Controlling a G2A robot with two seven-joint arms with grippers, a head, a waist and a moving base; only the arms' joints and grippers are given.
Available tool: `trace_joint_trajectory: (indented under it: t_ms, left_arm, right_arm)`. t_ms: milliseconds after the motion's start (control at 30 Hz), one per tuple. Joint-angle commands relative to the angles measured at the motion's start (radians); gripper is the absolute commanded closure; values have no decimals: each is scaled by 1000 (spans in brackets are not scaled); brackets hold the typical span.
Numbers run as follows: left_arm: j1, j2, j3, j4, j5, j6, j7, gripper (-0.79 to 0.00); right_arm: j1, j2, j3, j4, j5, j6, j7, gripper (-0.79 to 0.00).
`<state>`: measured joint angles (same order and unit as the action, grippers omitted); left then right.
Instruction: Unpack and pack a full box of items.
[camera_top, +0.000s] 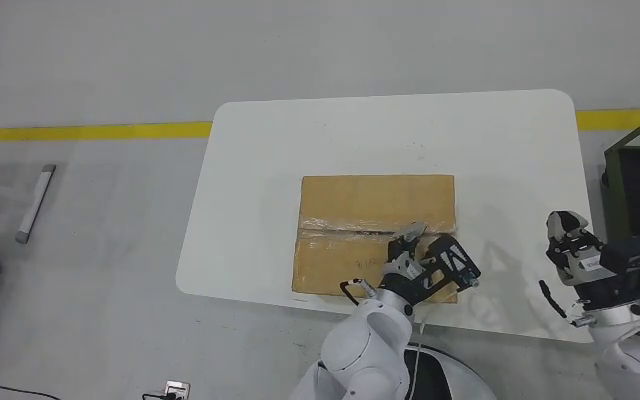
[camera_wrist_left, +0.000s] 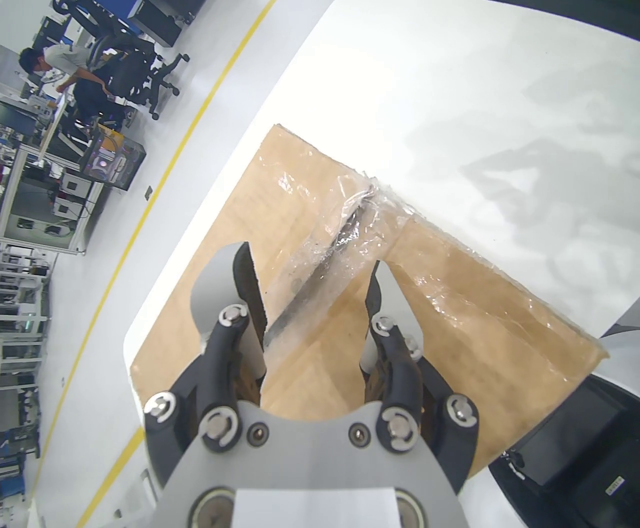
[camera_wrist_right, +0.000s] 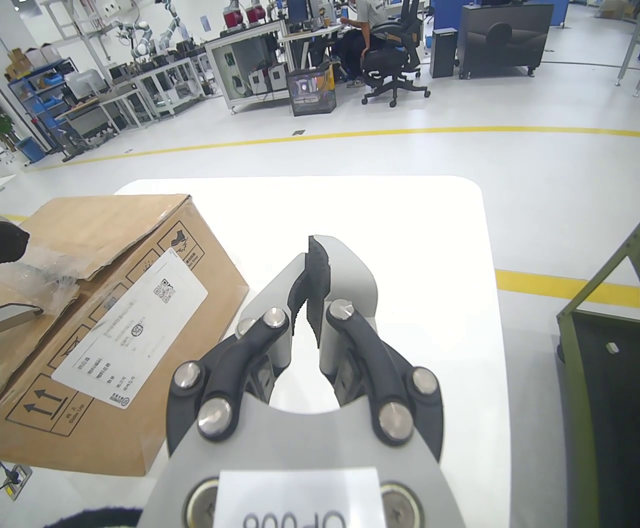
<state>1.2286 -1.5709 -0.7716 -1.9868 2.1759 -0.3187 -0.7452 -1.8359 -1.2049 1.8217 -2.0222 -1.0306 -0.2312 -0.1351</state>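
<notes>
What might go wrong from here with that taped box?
The left hand hangs open over the crumpled tape on the box; it may slip on that wrinkled film. The box sits near the edge of the table, with the shut right hand away from it, so a hard pull might drag it off.

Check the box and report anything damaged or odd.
The clear tape over the top seam of the cardboard box is torn and crumpled at one end, with a dark gap showing. The open left end effector hangs over it. Nothing else stands out.
</notes>
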Motion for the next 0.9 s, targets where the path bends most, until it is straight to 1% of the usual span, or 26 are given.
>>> trace_joint_trajectory:
  t_ms: [0,33,67,133,200,233,267,333,467,700,867]
  left_arm:
    - [-1,1,6,2,31,-8,3,-459]
    - [0,1,7,2,39,-9,7,-453]
    - [1,1,7,3,49,-9,11,-409]
    - [2,2,7,8,71,-11,19,-382]
    - [5,2,6,9,83,-9,30,-305]
    - [6,2,5,10,88,-8,35,-243]
    - [8,3,3,11,95,-6,40,-65]
    - [11,3,0,13,106,0,50,0]
    - [16,3,-10,17,125,12,68,0]
    - [28,3,-50,-3,128,72,94,0]
    - [41,4,-73,-31,118,42,92,0]
  right_arm:
    - [2,-1,-1,2,1,-1,1,0]
    - [3,-1,-1,2,2,-1,2,0]
    - [4,-1,-2,3,2,-3,3,0]
    - [5,-2,-3,4,2,-4,6,0]
    - [7,-2,-4,4,3,-5,6,0]
    - [8,-3,-5,4,3,-4,7,0]
    - [9,-3,-5,4,2,-4,7,0]
    - [11,-4,-8,2,3,-4,9,0]
    - [16,-5,-10,3,1,-6,13,0]
    - [30,-6,-17,-6,2,-10,24,0]
    - [38,-7,-25,-9,-9,-13,30,0]
